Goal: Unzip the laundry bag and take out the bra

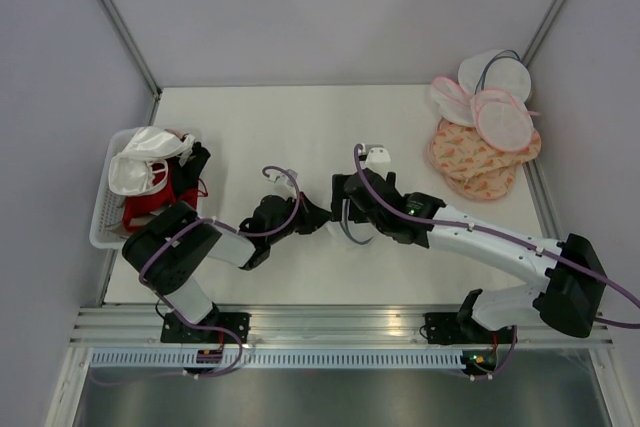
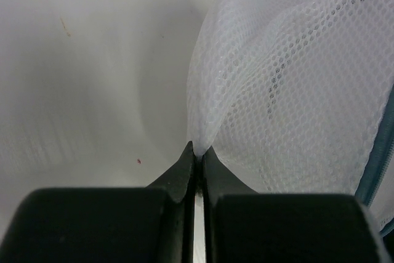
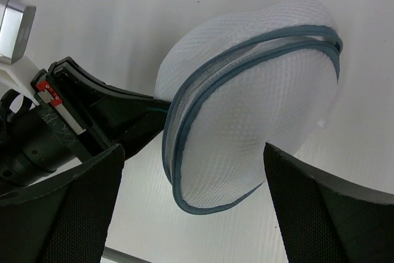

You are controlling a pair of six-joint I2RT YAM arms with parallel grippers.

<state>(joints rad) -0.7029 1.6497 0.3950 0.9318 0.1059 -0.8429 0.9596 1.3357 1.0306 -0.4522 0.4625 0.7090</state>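
Laundry bag: round, domed, white translucent mesh with a dark grey zipper rim. It is held up off the white table, mid-table between the two claws. Whether the zip is open cannot be told.

Left gripper: black fingers pinched tight on a fold of the laundry bag's mesh at its edge.

Right gripper: fingers spread wide on either side of the bag, clamping nothing. The left arm's claw lies close against the bag's left flank in the right wrist view, crowding that side.

Surroundings:
- White plastic slatted basket at the table's left edge, with white and red garments in it.
- Heap of peach patterned bags at the far right corner, with pink-rimmed white round bags on top, well apart from the arms.
- Small white piece just beyond the right claw; identity unclear.
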